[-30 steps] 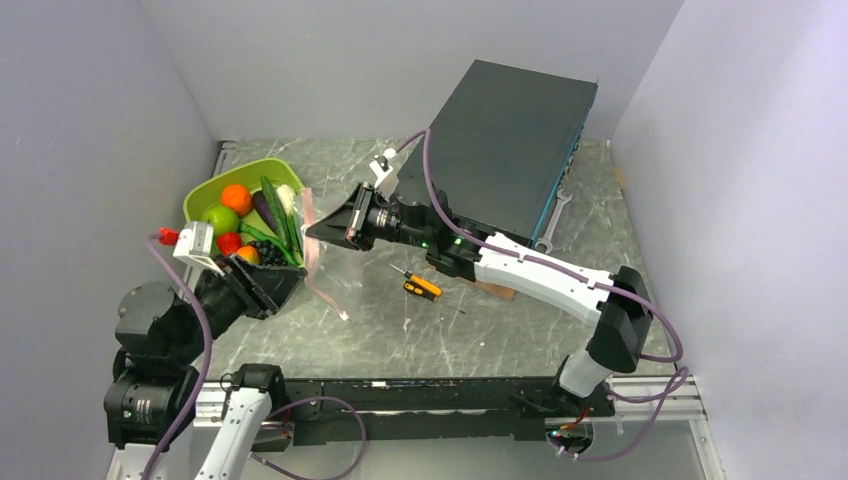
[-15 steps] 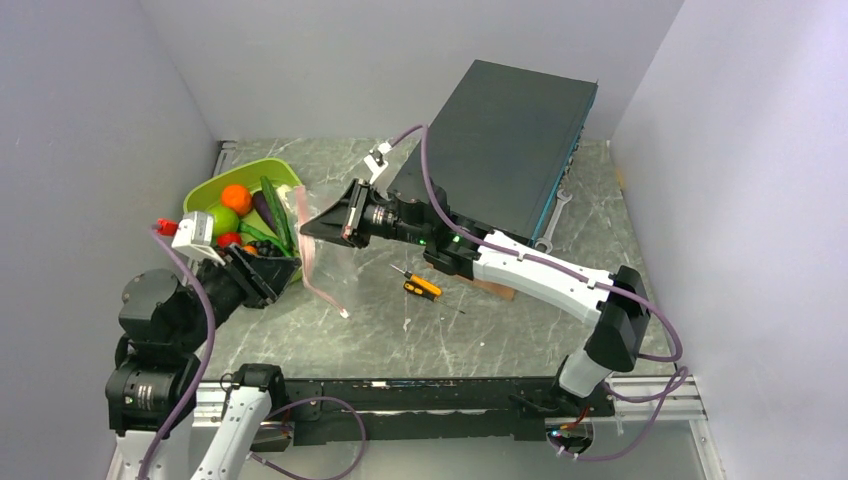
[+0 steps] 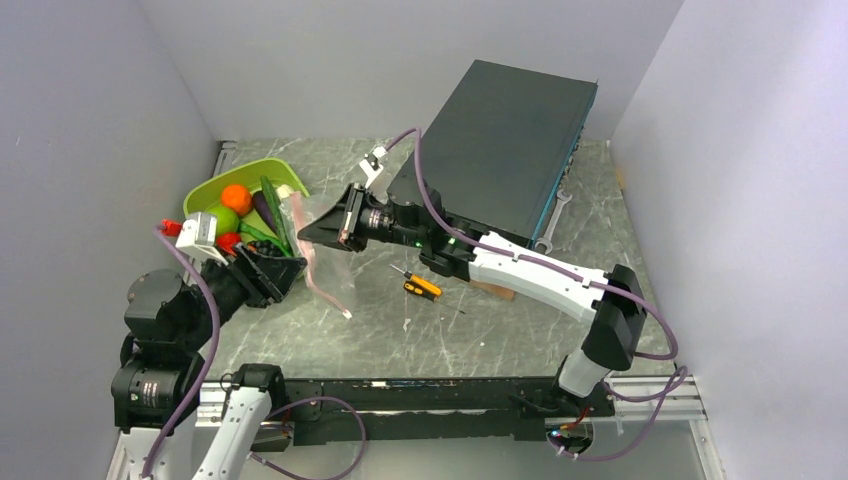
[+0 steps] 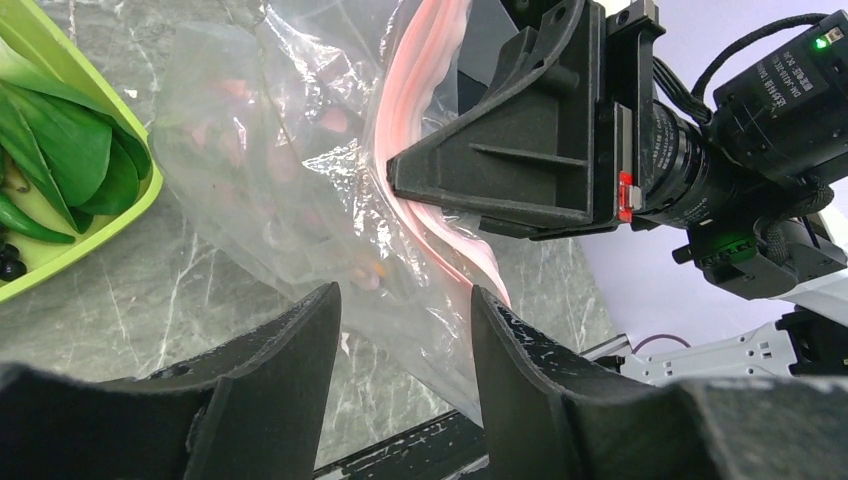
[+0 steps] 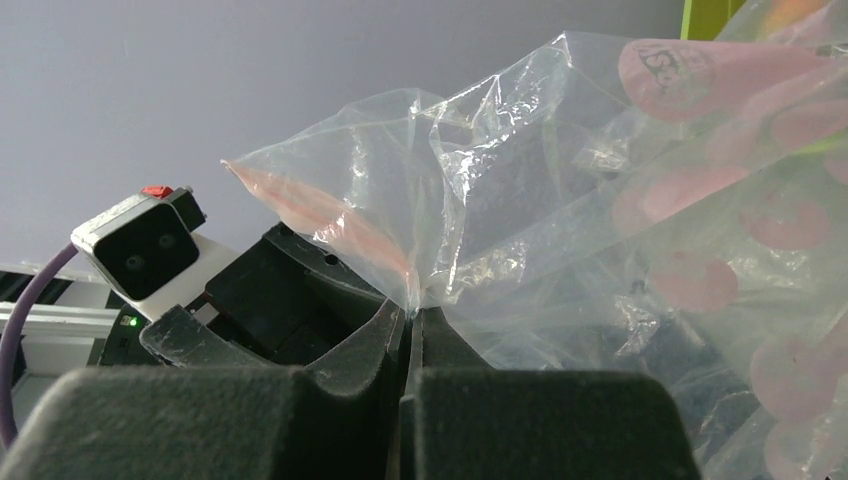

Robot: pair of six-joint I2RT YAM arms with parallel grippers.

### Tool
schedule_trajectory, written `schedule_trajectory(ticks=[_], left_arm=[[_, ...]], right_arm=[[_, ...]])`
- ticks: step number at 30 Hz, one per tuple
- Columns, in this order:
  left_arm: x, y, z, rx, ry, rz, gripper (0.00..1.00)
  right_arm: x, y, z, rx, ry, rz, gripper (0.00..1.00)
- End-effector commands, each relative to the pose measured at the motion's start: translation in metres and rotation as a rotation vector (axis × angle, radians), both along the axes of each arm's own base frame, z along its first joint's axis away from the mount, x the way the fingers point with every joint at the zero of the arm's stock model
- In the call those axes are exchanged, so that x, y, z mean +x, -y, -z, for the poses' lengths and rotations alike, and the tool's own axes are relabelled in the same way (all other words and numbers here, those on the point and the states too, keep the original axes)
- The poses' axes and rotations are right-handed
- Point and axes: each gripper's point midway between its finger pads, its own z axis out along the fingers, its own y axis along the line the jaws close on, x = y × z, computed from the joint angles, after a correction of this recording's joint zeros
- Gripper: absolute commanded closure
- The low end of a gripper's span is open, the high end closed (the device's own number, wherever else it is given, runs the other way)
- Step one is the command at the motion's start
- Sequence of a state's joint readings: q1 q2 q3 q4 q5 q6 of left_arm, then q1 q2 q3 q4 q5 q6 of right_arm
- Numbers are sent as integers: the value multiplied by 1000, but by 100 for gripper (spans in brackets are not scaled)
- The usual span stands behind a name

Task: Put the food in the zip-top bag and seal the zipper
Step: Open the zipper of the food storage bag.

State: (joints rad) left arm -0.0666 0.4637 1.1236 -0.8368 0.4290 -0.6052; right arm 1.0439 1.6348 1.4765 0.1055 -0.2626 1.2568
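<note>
The clear zip-top bag [image 3: 312, 250] with pale pink dots hangs between the tray and my right gripper [image 3: 320, 233]. In the right wrist view that gripper [image 5: 410, 318] is shut on the bag's [image 5: 560, 200] top edge by the pink zipper [image 4: 425, 60]. My left gripper [image 4: 405, 295] stands open just in front of the bag [image 4: 270, 170], nothing between its fingers; from above it [image 3: 283, 272] sits at the tray's near corner. The food lies in the tray: an orange [image 3: 236, 197], a green apple [image 3: 222, 218], a red fruit [image 3: 229, 241], an eggplant [image 3: 264, 208] and leafy greens [image 4: 70, 150].
The lime-green tray [image 3: 213, 187] sits at the far left by the wall. An orange-and-black screwdriver [image 3: 421, 284] lies mid-table. A big black box [image 3: 510, 150] fills the back right, with a wrench [image 3: 556, 218] beside it. Grey walls close in on both sides.
My left gripper's jaws have spread wider and the arm moved forward slightly. The right gripper has carried the bag's edge a little left toward the tray.
</note>
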Motion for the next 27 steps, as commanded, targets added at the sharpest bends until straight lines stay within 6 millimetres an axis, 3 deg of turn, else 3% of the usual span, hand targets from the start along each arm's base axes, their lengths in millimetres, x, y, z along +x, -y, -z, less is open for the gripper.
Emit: schedule_trajectory(ticks=[1, 12, 22, 26, 27], left_arm=[[-1, 4, -16, -5, 57, 28, 44], [-5, 7, -15, -19, 70, 49, 31], [1, 1, 4, 5, 23, 11, 71], [5, -1, 10, 25, -4, -2, 99], [5, -3, 12, 24, -13, -12, 100]], right_arm=[[-7, -3, -24, 50, 36, -14, 100], [-10, -9, -10, 18, 33, -15, 100], [-15, -12, -13, -6, 82, -8, 100], [-16, -7, -10, -55, 159, 1, 100], [-16, -4, -9, -66, 186, 4, 94]])
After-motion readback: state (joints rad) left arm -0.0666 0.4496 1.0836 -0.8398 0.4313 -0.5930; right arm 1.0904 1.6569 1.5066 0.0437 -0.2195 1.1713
